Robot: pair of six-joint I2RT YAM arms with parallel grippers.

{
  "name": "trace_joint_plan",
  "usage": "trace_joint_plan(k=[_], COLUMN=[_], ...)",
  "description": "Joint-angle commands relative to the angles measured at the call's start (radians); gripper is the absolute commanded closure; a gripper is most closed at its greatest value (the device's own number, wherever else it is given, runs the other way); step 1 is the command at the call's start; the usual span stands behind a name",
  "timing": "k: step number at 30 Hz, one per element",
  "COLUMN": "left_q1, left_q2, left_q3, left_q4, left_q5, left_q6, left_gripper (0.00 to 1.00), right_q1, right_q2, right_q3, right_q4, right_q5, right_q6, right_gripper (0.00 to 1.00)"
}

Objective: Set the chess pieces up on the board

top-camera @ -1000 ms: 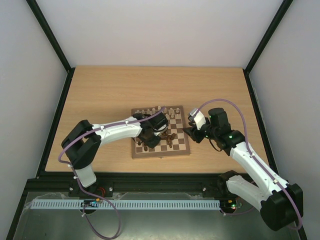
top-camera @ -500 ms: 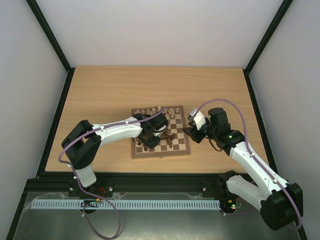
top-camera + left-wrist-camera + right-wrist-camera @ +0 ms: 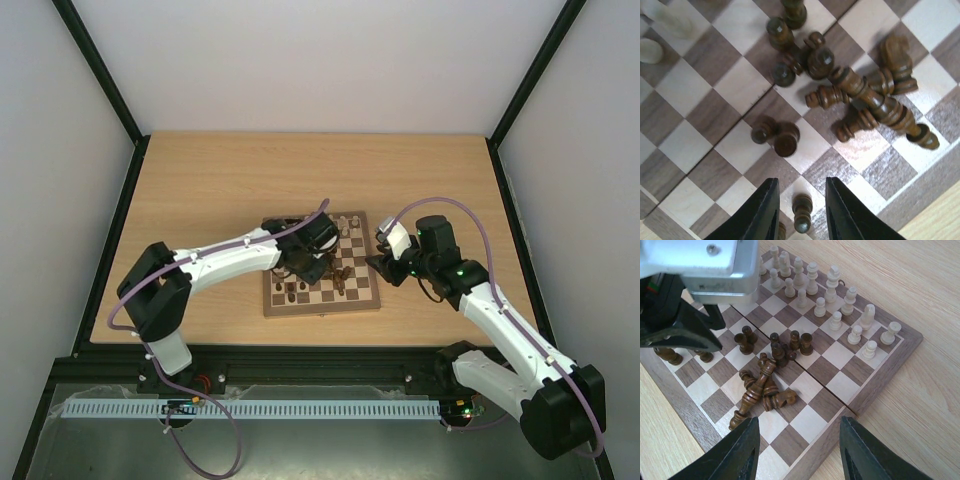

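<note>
The board (image 3: 322, 307) lies mid-table. Cream chess pieces (image 3: 812, 287) stand in its far rows. Several dark chess pieces (image 3: 762, 387) lie in a heap near its middle, also in the left wrist view (image 3: 867, 102). A few dark pawns (image 3: 781, 139) stand beside the heap. My left gripper (image 3: 801, 202) is open above the board (image 3: 685, 142), its jaws either side of a standing dark pawn (image 3: 802, 214) without touching it. From above it (image 3: 308, 266) is over the board's left half. My right gripper (image 3: 800, 450) is open and empty at the middle of the board's right edge.
Bare wooden table (image 3: 220, 190) surrounds the board. Black frame rails (image 3: 110, 250) run along the table's sides. My right gripper (image 3: 380, 262) hangs at the board's right edge. The left wrist's metal body (image 3: 705, 265) fills the upper left of the right wrist view.
My left wrist has moved right and farther back across the board. The right arm has not moved.
</note>
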Motion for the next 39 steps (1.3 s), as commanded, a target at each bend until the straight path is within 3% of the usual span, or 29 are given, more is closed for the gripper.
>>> trace_joint_plan(k=[1,16,39], left_q1=[0.019,0.048,0.047], left_q2=[0.014,0.118,0.095], left_q3=[0.044,0.103,0.042], left_q4=[0.022,0.055,0.013], left_q5=[-0.067,-0.041,-0.093], left_q6=[-0.059,-0.122,-0.137], left_gripper=[0.73,0.74,0.71], right_q1=[-0.004,-0.004,-0.004], right_q2=[0.004,0.004,0.022], right_q3=[-0.007,-0.009,-0.009], right_q4=[-0.013,-0.011,-0.017], right_q5=[-0.010,-0.005,-0.011], right_q6=[-0.014,-0.021,-0.027], right_gripper=[0.55,0.55,0.55])
